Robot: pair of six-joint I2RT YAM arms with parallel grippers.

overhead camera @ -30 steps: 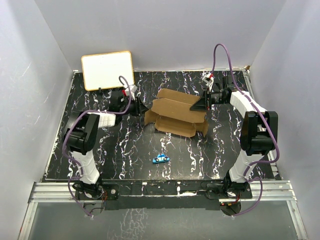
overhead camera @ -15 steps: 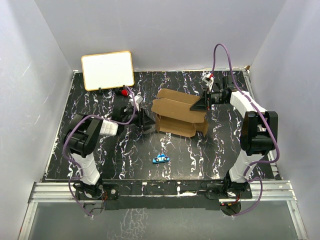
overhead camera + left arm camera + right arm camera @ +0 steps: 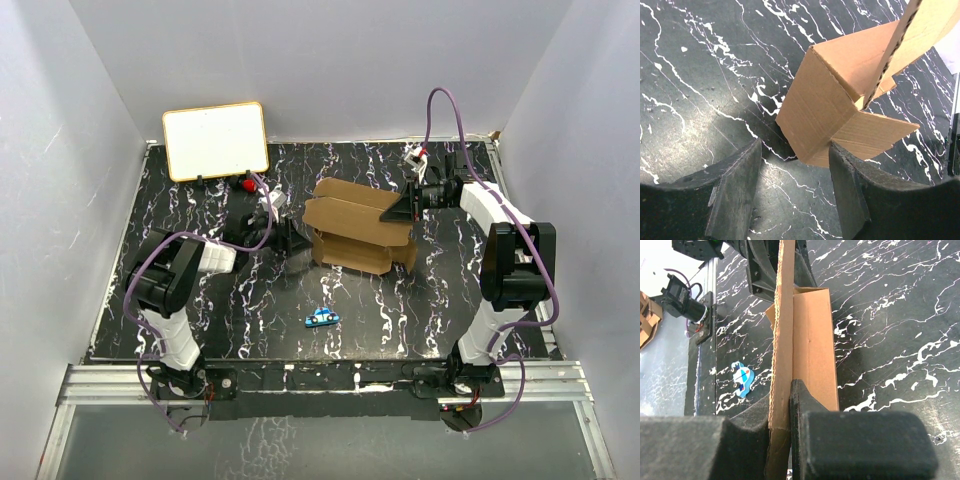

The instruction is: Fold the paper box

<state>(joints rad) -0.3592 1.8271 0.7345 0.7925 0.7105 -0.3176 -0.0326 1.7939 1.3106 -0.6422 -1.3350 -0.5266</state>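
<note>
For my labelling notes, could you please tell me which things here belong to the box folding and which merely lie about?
In the job: paper box, right tool pinching it, left tool open at its corner.
Lying about: white board, small blue object.

The paper box (image 3: 355,228) is plain brown corrugated cardboard, partly folded: a low rectangular body with flaps raised and splayed along its top. It sits slightly right of centre in the overhead view, long side running left to right.
</note>
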